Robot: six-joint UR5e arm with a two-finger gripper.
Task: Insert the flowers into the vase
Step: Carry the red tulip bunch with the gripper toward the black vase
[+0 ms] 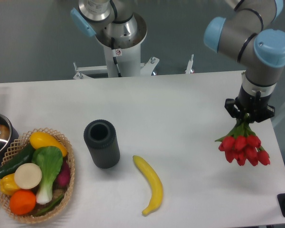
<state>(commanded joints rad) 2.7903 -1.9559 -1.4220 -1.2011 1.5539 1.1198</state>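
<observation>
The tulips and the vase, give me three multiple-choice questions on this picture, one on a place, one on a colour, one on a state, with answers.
1. What lies just right of the vase?
A. a banana
B. a pot
C. a spoon

2. What colour are the tulips?
A. yellow
B. red
C. white

3. Where are the tulips now?
A. in the vase
B. flat on the table
C. hanging from the gripper

Answers:
1 A: the banana lies on the table beside the vase.
2 B: the blooms are red.
3 C: the gripper holds the stems, blooms hanging down, far right of the empty vase.
</observation>
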